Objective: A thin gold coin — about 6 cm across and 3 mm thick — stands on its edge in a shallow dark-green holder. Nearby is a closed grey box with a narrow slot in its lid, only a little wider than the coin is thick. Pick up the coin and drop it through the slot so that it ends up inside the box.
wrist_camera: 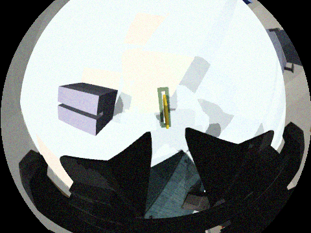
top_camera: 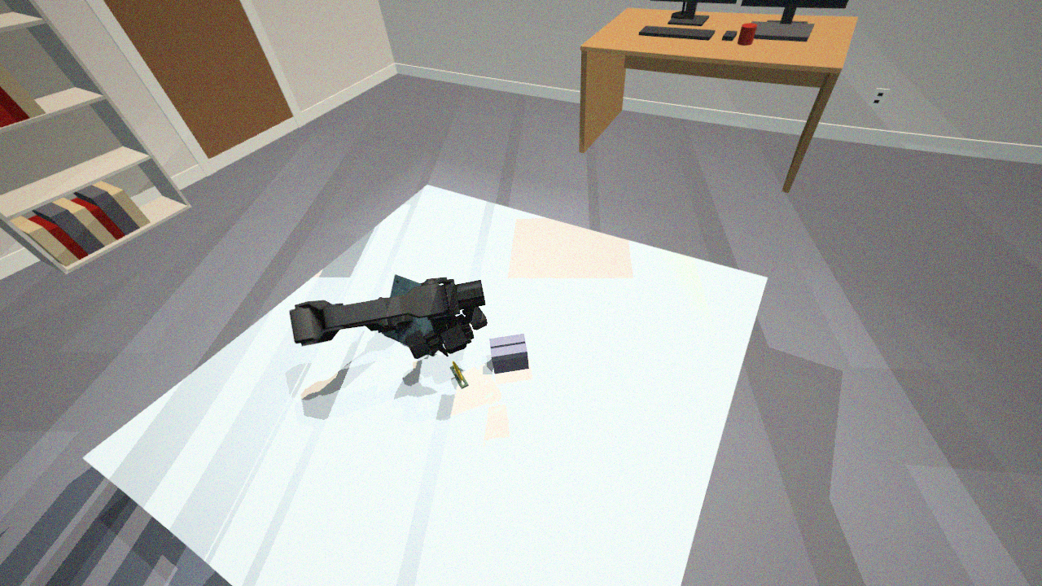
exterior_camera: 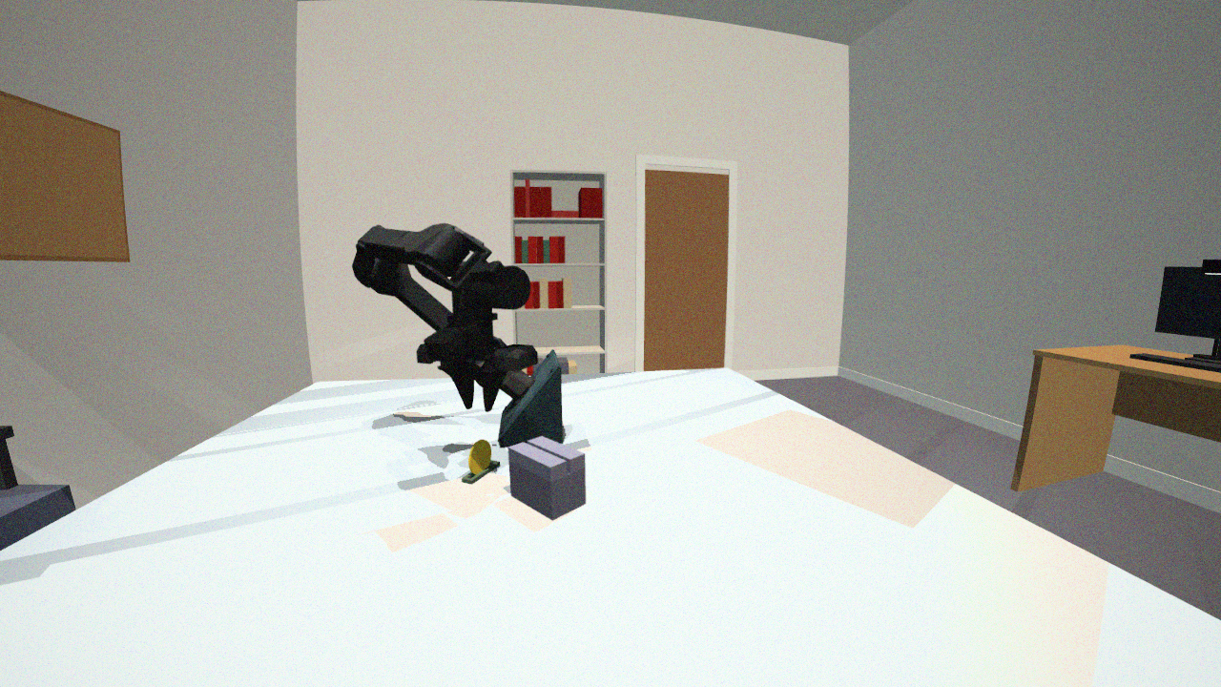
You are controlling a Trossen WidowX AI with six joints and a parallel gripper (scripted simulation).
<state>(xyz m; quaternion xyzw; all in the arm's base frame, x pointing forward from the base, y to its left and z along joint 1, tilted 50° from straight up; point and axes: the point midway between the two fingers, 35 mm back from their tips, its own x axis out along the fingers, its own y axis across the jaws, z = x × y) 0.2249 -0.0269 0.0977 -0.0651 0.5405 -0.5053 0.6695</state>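
The gold coin (top_camera: 457, 373) (exterior_camera: 480, 457) (wrist_camera: 166, 111) stands on edge in the dark-green holder (exterior_camera: 468, 478) (wrist_camera: 162, 88). My gripper (exterior_camera: 479, 408) (wrist_camera: 168, 134) is partly open with nothing between its fingers. It points down, above and behind the coin in the exterior view; in the wrist view the coin shows just beyond the fingertips, edge-on. In the top view the fingertips are hard to make out. The closed grey box (top_camera: 509, 355) (exterior_camera: 546, 480) (wrist_camera: 78, 97) stands beside the holder. Its lid slot runs roughly across the coin's line in the wrist view.
The dark teal arm base (top_camera: 404, 286) (exterior_camera: 539, 409) stands behind the box in the exterior view. The folded arm (top_camera: 364, 313) reaches over it. The white table top (top_camera: 619, 408) (exterior_camera: 640, 580) carries the box and holder. A wooden desk (top_camera: 728, 54) stands far off.
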